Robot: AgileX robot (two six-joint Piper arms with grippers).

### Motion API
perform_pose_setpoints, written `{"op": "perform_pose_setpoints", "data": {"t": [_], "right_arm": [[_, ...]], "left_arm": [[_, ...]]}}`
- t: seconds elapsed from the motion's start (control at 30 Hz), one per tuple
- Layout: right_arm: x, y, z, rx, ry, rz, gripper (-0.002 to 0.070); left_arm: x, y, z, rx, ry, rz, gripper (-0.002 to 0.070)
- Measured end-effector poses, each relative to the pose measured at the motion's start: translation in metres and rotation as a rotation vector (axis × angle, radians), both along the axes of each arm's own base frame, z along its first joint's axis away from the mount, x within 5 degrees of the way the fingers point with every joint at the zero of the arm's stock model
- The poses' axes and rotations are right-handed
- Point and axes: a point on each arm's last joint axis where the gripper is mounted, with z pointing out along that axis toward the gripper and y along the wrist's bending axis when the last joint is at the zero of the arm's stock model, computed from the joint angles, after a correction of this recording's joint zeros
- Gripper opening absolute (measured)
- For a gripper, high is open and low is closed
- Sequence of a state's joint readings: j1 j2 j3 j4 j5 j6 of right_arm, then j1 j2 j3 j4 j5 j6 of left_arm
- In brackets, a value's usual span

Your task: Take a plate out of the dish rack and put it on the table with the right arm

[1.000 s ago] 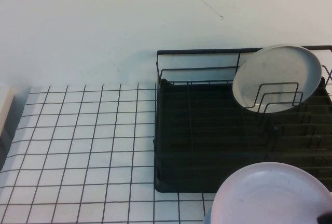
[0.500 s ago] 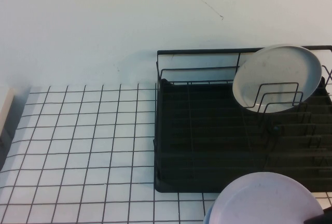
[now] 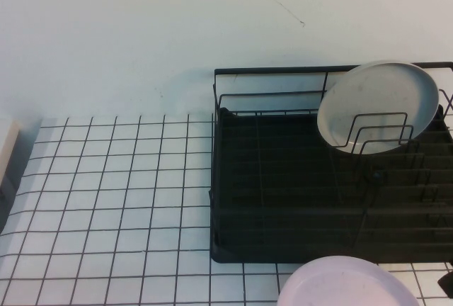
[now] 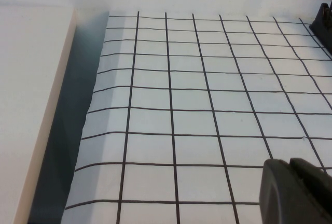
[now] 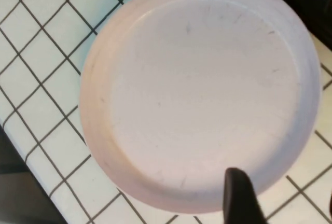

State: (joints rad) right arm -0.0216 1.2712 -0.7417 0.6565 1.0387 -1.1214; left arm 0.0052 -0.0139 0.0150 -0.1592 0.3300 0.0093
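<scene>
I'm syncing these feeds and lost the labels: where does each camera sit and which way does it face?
High view: raised, angled down at the table and dish rack; right gripper barely shows.
Left wrist view: low over the bare grid; left gripper shows.
Right wrist view: looks down onto the plate; a dark finger shows.
High and right wrist views share the plate.

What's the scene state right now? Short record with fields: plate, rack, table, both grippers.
plate: pale pink plate out of the rack, over the table in front of it, at the high view's bottom edge
dish rack: black dish rack on the right, one greyish-white plate propped upright at its back
table: white gridded table
right gripper: right gripper at the pink plate's rim; grip not visible
left gripper: left gripper low over the table's left part, away from the rack, holding nothing
</scene>
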Motion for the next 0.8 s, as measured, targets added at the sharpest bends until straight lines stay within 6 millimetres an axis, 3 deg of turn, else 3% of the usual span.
{"op": "perform_pose_setpoints", "data": {"t": [0.13,0.37,0.53,0.8], "right_arm": [[0.007,-0.003,0.026,-0.033,0.020,-0.011,0.0291],[0.003,-0.002,0.055,-0.019,-0.023,-0.010,0.0059],[-0.025,0.000,0.080,-0.014,-0.154,-0.002,0.0007],[-0.100,0.010,0.131,0.112,-0.493,-0.014,-0.0002]], "left_arm": [[0.000,0.000,0.000,0.000,0.000,0.000,-0.0003],[0.000,0.000,0.000,0.000,0.000,0.000,-0.0003],[0.000,0.000,0.000,0.000,0.000,0.000,-0.0003],[0.000,0.000,0.000,0.000,0.000,0.000,-0.0003]]}}
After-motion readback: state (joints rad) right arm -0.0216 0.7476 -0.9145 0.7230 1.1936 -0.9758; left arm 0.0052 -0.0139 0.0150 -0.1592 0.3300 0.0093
